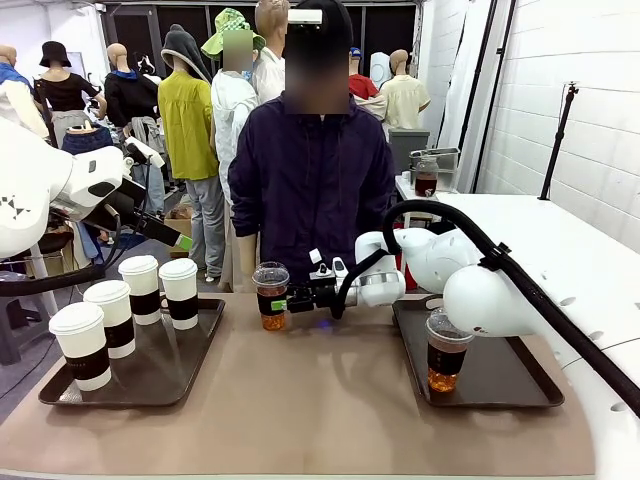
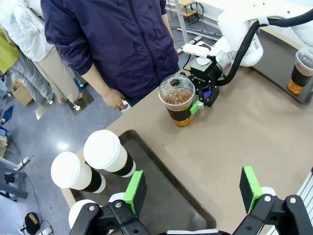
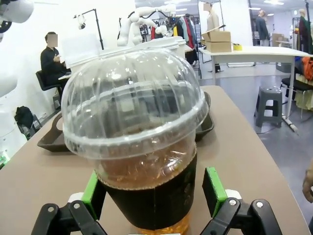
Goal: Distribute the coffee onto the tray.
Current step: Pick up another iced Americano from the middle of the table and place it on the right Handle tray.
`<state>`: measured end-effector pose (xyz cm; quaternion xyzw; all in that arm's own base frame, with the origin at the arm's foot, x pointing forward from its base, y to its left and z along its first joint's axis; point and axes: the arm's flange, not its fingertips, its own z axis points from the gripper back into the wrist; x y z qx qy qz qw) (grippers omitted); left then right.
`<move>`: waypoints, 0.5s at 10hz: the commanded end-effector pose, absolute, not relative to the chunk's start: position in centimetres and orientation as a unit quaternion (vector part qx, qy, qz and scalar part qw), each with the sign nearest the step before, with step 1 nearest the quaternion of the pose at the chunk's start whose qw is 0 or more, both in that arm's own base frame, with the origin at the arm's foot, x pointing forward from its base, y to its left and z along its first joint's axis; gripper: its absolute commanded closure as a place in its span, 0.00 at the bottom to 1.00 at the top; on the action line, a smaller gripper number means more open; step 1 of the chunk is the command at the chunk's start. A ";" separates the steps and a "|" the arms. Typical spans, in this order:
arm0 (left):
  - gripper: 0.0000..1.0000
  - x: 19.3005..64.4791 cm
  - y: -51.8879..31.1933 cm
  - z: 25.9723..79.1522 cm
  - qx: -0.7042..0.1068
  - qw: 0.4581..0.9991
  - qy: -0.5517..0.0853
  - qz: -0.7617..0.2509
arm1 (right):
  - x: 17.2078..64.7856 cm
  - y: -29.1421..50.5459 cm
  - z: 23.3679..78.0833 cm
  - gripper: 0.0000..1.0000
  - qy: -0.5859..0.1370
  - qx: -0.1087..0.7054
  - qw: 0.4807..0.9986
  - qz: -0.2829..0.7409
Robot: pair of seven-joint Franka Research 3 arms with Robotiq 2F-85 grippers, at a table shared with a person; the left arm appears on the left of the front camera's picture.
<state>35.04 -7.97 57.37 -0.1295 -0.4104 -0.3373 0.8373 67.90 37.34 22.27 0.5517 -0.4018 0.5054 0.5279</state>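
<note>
Right gripper [image 1: 290, 298] spread around clear dome-lidded plastic cup of brown iced coffee [image 1: 271, 295] on tan table [image 1: 320, 400], pads not pressing, left gripper [image 2: 193, 188] spread, empty, above dark left tray [image 2: 171, 196].

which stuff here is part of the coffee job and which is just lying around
Part of the job:
- four white lidded cups
- left tray
- iced coffee on the table, between the right hand's open fingers
- iced coffee on the right tray

Lying about:
- jar on the far counter
</note>
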 end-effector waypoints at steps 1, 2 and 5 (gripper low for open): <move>0.00 35.0 -7.9 57.4 -0.133 0.837 -0.409 -0.337 | 69.0 38.5 22.4 0.00 -0.384 0.556 0.534 0.508; 0.00 35.0 -7.9 57.4 -0.133 0.837 -0.409 -0.337 | 69.0 38.8 22.4 0.00 -0.381 0.556 0.536 0.509; 0.00 35.0 -7.9 57.4 -0.133 0.837 -0.409 -0.337 | 68.8 38.9 22.4 0.00 -0.373 0.564 0.527 0.514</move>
